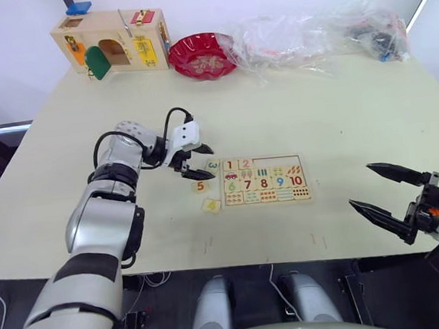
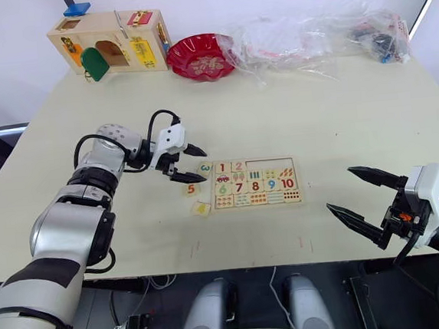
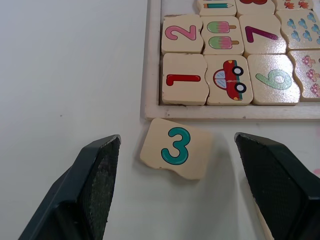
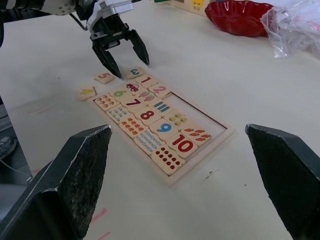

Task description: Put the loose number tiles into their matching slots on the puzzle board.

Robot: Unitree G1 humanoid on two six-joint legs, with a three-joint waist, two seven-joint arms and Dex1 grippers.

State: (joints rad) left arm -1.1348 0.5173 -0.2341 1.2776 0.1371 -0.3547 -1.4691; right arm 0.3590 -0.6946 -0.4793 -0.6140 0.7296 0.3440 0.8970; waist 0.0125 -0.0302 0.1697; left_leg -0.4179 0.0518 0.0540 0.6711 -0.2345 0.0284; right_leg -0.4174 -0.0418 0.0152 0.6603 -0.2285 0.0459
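A: What surrounds the work area?

B: I see the table (image 1: 331,116) with four items along its far edge. A wooden box (image 1: 113,41) with coloured doors stands at the far left. A red bowl (image 1: 201,55) sits just beside it. Clear plastic bags (image 1: 301,38) lie crumpled further right. A blue block (image 1: 78,7) shows behind the box. All are well apart from the board (image 1: 265,180), and nothing lies between the right arm and the board.

A: Count the tiles.

B: Three loose tiles lie off the board's left edge. The 3 tile (image 3: 176,148) is touching or just beside the frame near the 1. The 5 tile (image 1: 200,186) lies near it on the table. The 4 tile (image 1: 211,205) lies nearest me, by the board's near left corner. Two tiles, 1 (image 3: 183,78) and 2 (image 3: 181,33), are seated in the top row. The remaining top-row slots (image 1: 279,160) look bare. Digits 6 to 10 fill the third row, with picture pieces beneath them.

A: State of the claws?

B: The left gripper (image 1: 195,161) hangs over the 3 tile, fingers (image 3: 97,172) spread apart on either side of it, not touching it. The right gripper (image 1: 382,191) is well to the right of the board near the table's near edge, jaws wide apart, holding nothing.
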